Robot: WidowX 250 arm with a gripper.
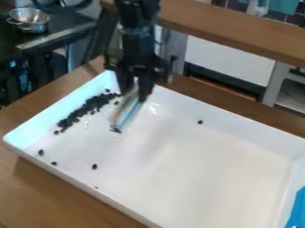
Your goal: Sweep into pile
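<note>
The gripper [136,92] hangs over the upper left part of a white tray [205,155], its fingers shut on a pale and light-blue brush-like tool [129,113]. The tool slants down, with its dark lower end close to the tray floor. To the left of it, a long narrow band of small black pieces [85,110] runs along the tray's left wall. A few single black pieces lie apart, one [200,122] toward the back and another [94,166] near the front left.
The tray stands on a wooden table [43,189]. Blue tape [302,210] sticks to its right rim. A metal pot [29,19] is on a dark counter at the upper left, and a wooden shelf [248,31] runs behind the tray.
</note>
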